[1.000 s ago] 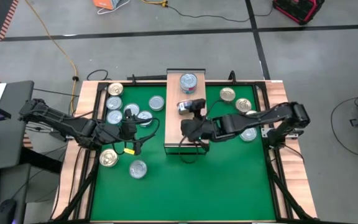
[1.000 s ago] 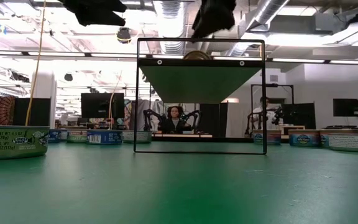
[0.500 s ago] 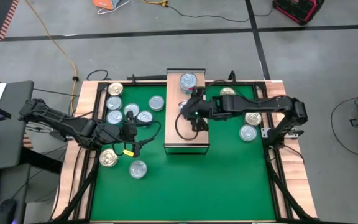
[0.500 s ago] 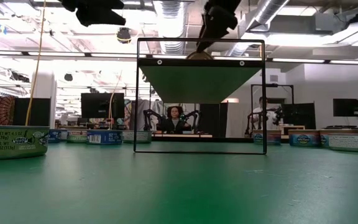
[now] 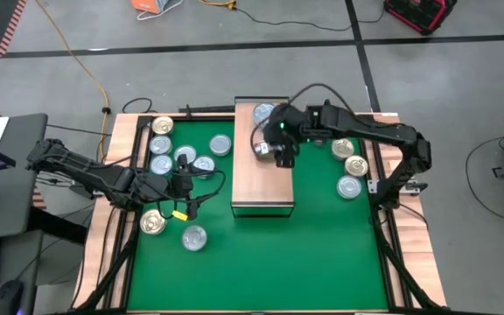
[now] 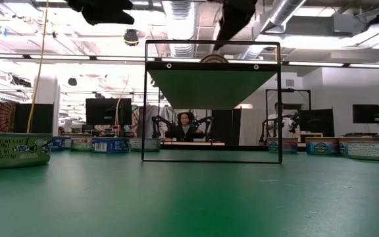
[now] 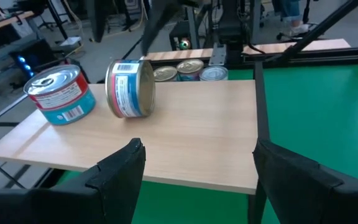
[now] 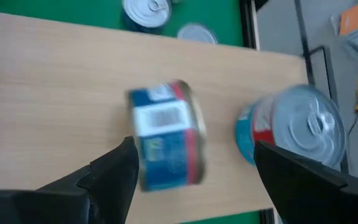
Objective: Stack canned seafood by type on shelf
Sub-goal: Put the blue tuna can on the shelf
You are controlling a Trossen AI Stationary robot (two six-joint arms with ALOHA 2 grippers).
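Right claw (image 5: 280, 150), open wide, hovers over a can (image 8: 166, 135) lying on its side on the shelf (image 5: 263, 188), which should be stood upright before stacking.

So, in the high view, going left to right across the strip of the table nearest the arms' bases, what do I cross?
Gold-topped round tin → silver-topped round tin → near end of the long light-wood shelf block → another silver-topped round tin.

Two cans are sitting on the shelf (image 5: 263, 166) toward twelve o'clock: one upright (image 7: 59, 96), one on edge (image 7: 131, 88).
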